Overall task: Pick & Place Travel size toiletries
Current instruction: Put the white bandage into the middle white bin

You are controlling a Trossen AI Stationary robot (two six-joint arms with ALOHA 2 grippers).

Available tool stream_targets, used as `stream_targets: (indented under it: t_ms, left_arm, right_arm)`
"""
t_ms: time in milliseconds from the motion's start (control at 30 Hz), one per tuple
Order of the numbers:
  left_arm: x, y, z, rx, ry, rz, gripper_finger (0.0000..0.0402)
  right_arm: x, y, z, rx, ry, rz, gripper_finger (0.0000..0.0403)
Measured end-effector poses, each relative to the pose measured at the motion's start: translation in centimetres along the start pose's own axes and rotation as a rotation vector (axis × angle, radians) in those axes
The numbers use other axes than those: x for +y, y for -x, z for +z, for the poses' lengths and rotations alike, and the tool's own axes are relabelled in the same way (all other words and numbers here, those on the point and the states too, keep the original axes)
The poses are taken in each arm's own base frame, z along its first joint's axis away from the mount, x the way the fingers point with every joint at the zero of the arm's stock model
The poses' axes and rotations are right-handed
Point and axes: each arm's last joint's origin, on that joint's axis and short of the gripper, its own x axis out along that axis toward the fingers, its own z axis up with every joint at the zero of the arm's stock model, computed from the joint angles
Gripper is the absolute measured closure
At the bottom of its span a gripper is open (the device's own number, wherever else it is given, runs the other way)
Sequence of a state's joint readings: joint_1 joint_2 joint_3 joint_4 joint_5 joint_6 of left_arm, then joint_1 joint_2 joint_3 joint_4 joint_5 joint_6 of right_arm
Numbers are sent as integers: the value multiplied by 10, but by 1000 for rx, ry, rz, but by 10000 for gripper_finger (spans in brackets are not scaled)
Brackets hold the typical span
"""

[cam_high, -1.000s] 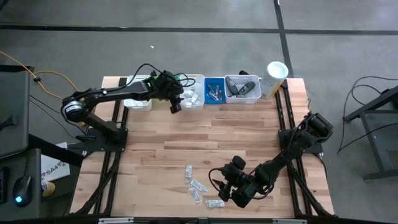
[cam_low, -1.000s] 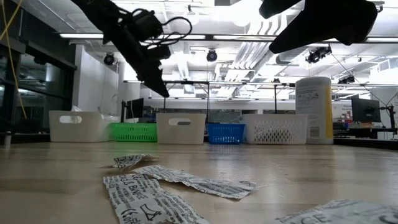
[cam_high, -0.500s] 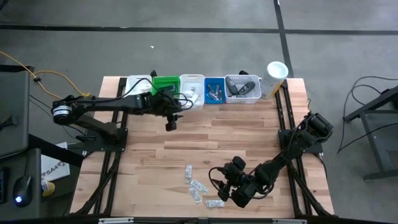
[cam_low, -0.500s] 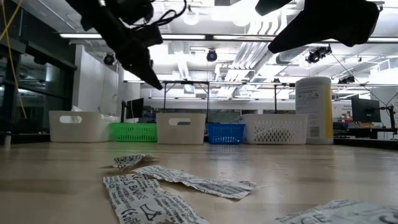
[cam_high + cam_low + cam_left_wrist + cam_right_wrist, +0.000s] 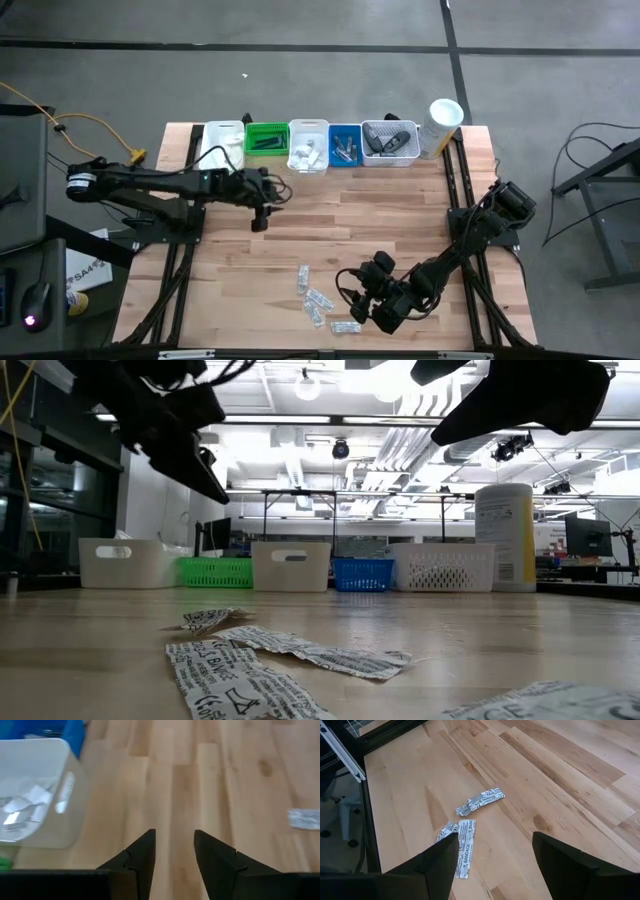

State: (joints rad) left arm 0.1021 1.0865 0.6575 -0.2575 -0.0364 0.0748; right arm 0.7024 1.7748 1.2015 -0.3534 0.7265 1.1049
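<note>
The empty left gripper (image 5: 259, 222), fingers apart, hovers left of centre. White printed paper sachets (image 5: 318, 300) lie lower centre, just beside the open, empty right gripper (image 5: 362, 306).

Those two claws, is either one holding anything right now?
No. The left gripper is open over bare wood, nothing between its fingers. The right gripper is open above the sachets, not touching them.
</note>
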Motion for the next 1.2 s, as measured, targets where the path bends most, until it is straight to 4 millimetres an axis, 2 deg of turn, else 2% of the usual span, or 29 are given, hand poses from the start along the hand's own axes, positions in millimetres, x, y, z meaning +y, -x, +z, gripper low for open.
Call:
stream_targets:
  t_ms: [333, 767, 967, 1200]
  left_arm:
    - [-37, 1, -11, 24, -32, -130, 268]
    - [-67, 3, -12, 17, -45, -238, 268]
    - [-85, -4, -19, 73, -78, -308, 268]
    - [-122, -21, -26, 56, -172, -400, 256]
  right_arm:
    - [0, 0, 0, 0, 1, 0, 157]
    - [0, 0, 0, 12, 26, 5, 157]
    - [0, 0, -1, 21, 53, 10, 157]
    - [0, 0, -1, 20, 90, 10, 157]
